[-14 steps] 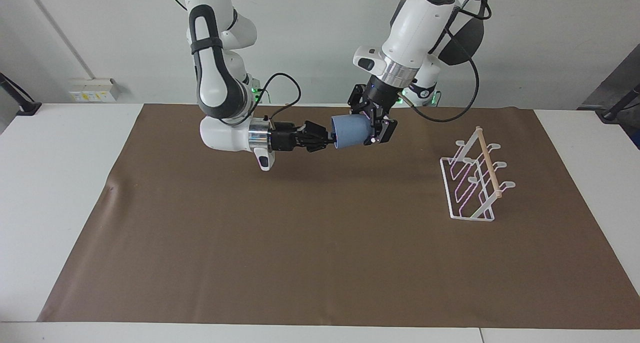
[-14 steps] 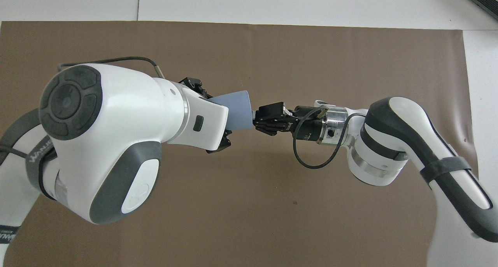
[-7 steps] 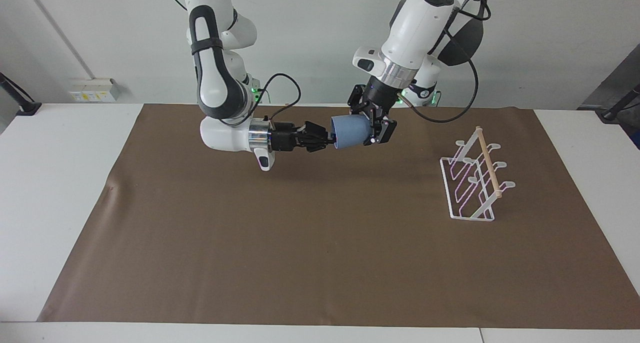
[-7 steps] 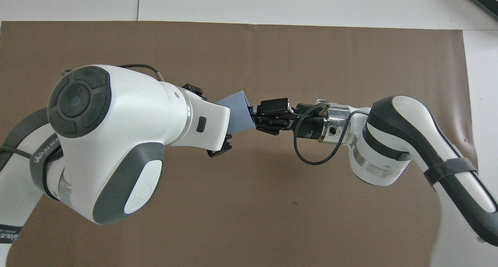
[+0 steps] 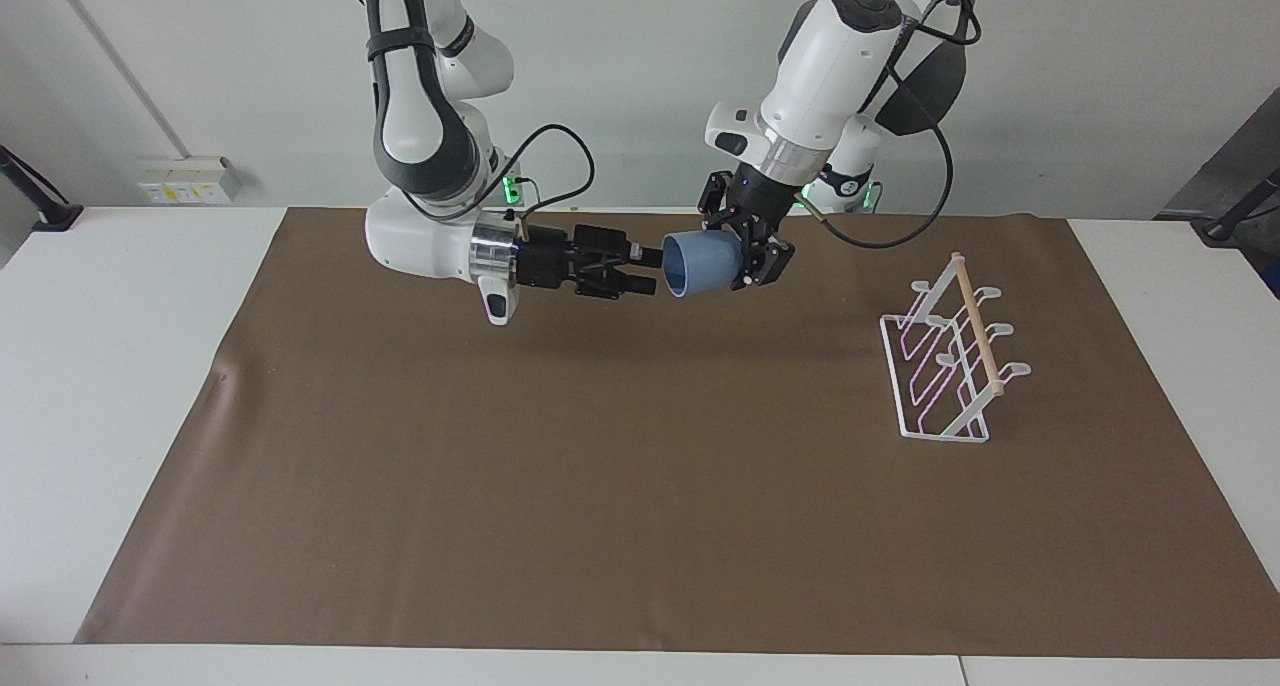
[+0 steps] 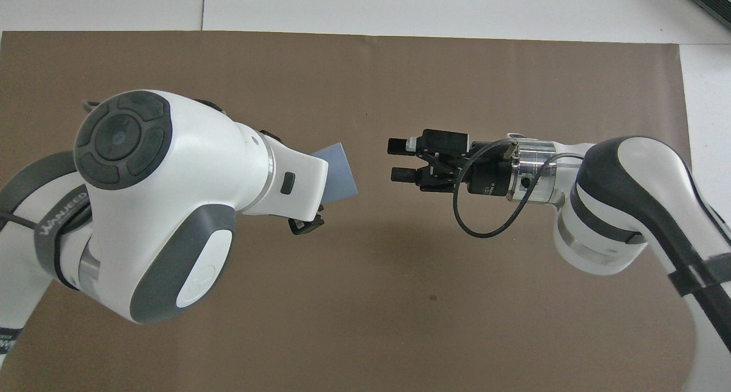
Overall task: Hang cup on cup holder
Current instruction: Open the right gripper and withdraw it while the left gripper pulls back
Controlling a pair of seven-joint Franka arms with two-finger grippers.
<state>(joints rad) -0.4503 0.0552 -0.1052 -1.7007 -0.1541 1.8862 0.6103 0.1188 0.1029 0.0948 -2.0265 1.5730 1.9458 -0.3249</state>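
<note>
Facing view shows the cup [image 5: 698, 264], a light blue tumbler, up in the air over the brown mat [image 5: 640, 526], lying on its side with its open mouth turned toward the right arm's end of the table. The left gripper [image 5: 748, 258] comes down at a slant from its white arm and is clamped on the cup's closed end, its black fingers on either side of the narrow base. Level with the cup's mouth and just apart from it hangs the right gripper [image 5: 642, 272], stretched out flat from its arm; its two fingers stand spread, one above the other, with nothing between them and a clear gap to the cup's rim. From overhead, the left arm's big white wrist hides most of the cup, so only a pale blue wedge [image 6: 338, 174] shows past the housing, and the right gripper [image 6: 398, 160] points at it across a strip of bare mat. The cup holder [image 5: 948, 361], a white wire rack with a wooden bar along its top, stands on the mat toward the left arm's end of the table, well apart from both grippers, with no cup on its prongs.
</note>
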